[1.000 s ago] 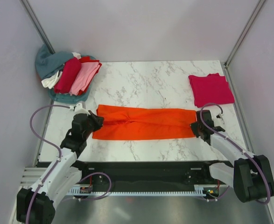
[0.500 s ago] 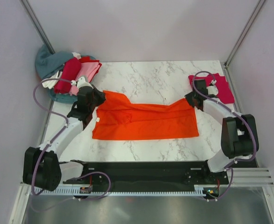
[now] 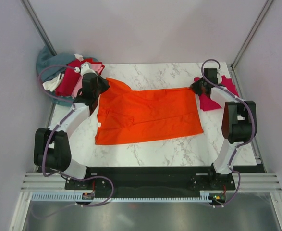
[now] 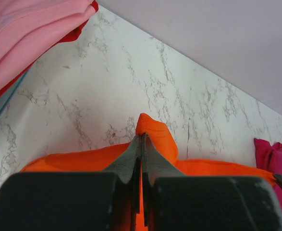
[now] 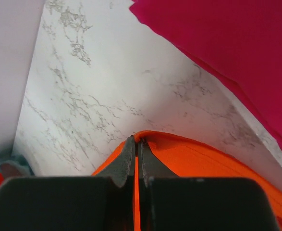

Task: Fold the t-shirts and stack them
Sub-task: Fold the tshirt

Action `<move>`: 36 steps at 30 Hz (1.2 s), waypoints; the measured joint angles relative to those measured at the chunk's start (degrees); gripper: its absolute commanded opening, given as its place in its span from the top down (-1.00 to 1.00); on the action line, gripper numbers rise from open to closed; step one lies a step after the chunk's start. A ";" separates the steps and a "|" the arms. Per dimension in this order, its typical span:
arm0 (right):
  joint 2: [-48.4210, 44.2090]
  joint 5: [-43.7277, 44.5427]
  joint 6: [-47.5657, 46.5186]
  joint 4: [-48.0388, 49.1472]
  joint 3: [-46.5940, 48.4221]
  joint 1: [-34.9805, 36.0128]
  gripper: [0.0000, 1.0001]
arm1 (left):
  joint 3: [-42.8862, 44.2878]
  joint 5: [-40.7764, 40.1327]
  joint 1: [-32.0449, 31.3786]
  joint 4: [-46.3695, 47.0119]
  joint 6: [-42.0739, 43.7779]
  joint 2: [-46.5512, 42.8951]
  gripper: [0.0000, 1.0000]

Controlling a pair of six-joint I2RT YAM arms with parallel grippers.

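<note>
Top external view: the orange shirt (image 3: 148,115) lies spread across the middle of the marble table (image 3: 150,74), its long side running 9 to 3 o'clock. Both grippers sit at its far edge. The left gripper (image 3: 100,86) is clamped on the corner at 10 o'clock. The right gripper (image 3: 194,88) is clamped on the corner at 2 o'clock. Both wrist views show the jaws closed to a slit with only a thin lip of orange cloth between them.

Judgement: the shirt is being laid out flat, and its near side is already folded over.

Risks:
- Each grip takes very little cloth. A pull with the fabric taut may let a corner slip out, so that the far edge drops unevenly.
- The 10 o'clock corner rises in a bunched peak and creases run along the left side. Folding over these would give a lopsided result.
- A small white tag shows at the left edge, so some cloth there may be turned over.

Surroundings:
- The crimson shirt (image 3: 209,102), folded, lies at 2 o'clock on the table, partly under the right arm (image 3: 222,98) and just beside the orange corner. A low sweep of that arm could drag or rumple it.
- The pile of shirts (image 3: 66,77) (teal, dark red, pink, white) sits at 10 o'clock, just beyond the left gripper. Moving further that way would knock it.
</note>
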 measured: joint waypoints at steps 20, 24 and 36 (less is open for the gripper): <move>2.47 -10.84 -3.76 4.15 -4.57 -5.27 0.96 | -8.79 1.73 0.07 2.05 1.07 -3.67 0.95; 2.47 -12.24 -4.76 4.09 -6.43 -6.32 0.96 | -12.46 1.86 0.04 2.27 1.29 -7.30 0.96; -4.35 -14.71 -7.65 4.28 -14.05 -6.60 0.94 | -23.34 2.03 -0.02 2.64 2.16 -18.32 0.95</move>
